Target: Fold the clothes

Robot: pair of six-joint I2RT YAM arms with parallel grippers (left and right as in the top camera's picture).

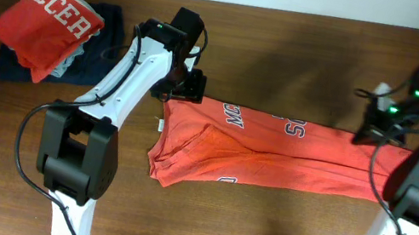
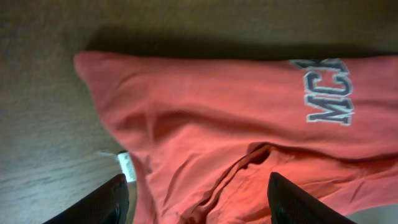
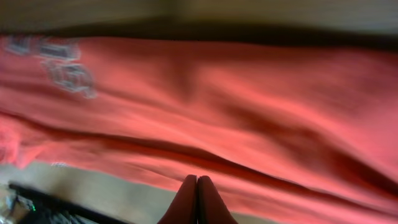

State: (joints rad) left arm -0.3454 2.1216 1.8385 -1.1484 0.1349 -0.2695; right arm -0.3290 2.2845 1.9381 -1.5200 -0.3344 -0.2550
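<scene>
Where the wooden table (image 1: 259, 230) lies between the two arms, we find the coral-red T-shirt (image 1: 290, 153) laid out as a long band running left to right, creased and bunched toward its left end. At the table's far left corner we note a second red garment (image 1: 53, 21), folded, resting on a dark navy garment (image 1: 109, 26), well apart from the band. The left gripper (image 2: 202, 202) hangs over the T-shirt's left end with its fingers (image 2: 115, 202) spread wide, cloth showing below and between them. The right gripper (image 3: 197, 186) is over the T-shirt's right half with its fingers pressed together; the view is blurred, and we cannot tell whether cloth is pinched. White-edged lettering (image 2: 329, 93) crosses the cloth. A small white tag (image 2: 123, 167) projects from the left edge.
</scene>
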